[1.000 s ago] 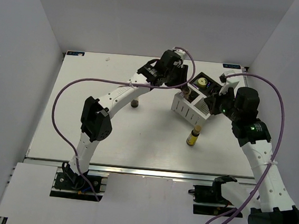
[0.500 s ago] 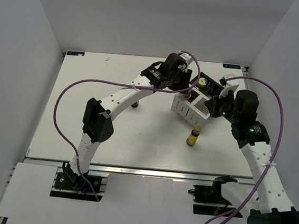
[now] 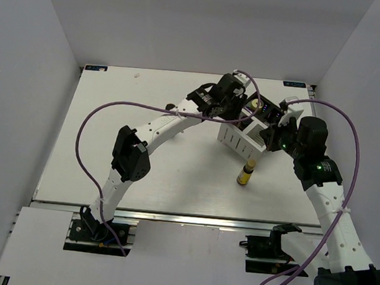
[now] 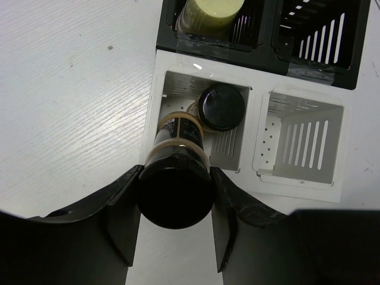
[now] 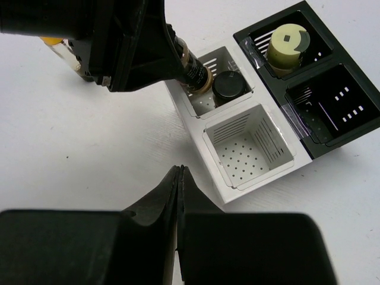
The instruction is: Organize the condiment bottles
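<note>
My left gripper (image 4: 176, 172) is shut on an amber bottle with a dark cap (image 4: 178, 145). It holds the bottle tilted over the left compartment of the white rack (image 4: 159, 101), which holds a black-capped bottle (image 4: 221, 107). The same gripper (image 3: 237, 112) shows in the top view. The cream jar (image 5: 288, 40) stands in the black box (image 5: 332, 113). The slim yellow bottle (image 3: 245, 173) stands on the table in front of the rack. My right gripper (image 5: 180, 172) is shut and empty, just right of the rack (image 3: 241, 139). The short dark-brown bottle is partly hidden behind my left arm.
The rack's right compartment (image 5: 249, 145) is empty, as is the black box's second compartment. White walls enclose the table on three sides. My left arm (image 3: 158, 126) stretches across the table's middle towards the rack.
My left gripper still holds the amber bottle over the rack's left compartment. Its arm now covers the spot where the dark-brown bottle stood. The right arm has barely moved.
</note>
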Controlling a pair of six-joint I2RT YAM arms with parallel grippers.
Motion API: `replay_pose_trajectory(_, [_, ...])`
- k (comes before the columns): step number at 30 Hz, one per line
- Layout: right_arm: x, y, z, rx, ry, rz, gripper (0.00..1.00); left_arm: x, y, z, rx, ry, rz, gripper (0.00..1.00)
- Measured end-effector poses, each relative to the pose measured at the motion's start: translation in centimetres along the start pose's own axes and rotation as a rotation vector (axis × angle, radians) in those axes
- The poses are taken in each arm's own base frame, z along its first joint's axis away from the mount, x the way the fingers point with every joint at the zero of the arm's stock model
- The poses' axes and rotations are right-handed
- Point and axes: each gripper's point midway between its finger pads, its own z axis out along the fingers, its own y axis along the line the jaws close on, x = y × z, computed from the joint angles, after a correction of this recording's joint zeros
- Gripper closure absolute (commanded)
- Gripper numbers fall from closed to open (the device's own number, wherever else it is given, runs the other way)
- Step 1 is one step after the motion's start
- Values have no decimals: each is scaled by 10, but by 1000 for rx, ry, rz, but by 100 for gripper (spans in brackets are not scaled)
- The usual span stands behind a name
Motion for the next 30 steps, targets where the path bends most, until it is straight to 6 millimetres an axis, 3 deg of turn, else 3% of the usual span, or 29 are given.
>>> replay_pose_trajectory(3, [1, 0, 0, 1, 1, 3, 100, 3, 1, 4, -11, 5, 9, 100])
replay_pose_trajectory(7, [0, 0, 0, 1, -2, 4, 100, 10, 1, 12, -16, 19, 14, 70])
replay_pose_trajectory(8, [0, 0, 0, 1, -2, 5, 100, 10, 1, 13, -16, 18, 14, 53])
replay_pose_trajectory(10, [0, 0, 0, 1, -2, 6, 100, 7, 0, 13, -13, 12, 13, 36])
replay_pose_trajectory(14, [0, 0, 0, 1, -2, 7, 87, 8, 0, 13, -15, 13, 12, 21])
replay_pose_trajectory(18, [4, 0, 1, -3, 3, 8, 67, 5, 0, 11, -13, 8, 6, 17])
replay_pose_trajectory(21, [5, 1, 1, -13, 6, 7, 61, 0, -1, 10, -10, -5, 1, 17])
replay_pose_trajectory(30, [5, 5, 1, -41, 5, -14, 60, -4, -4, 10, -2, -19, -19, 28])
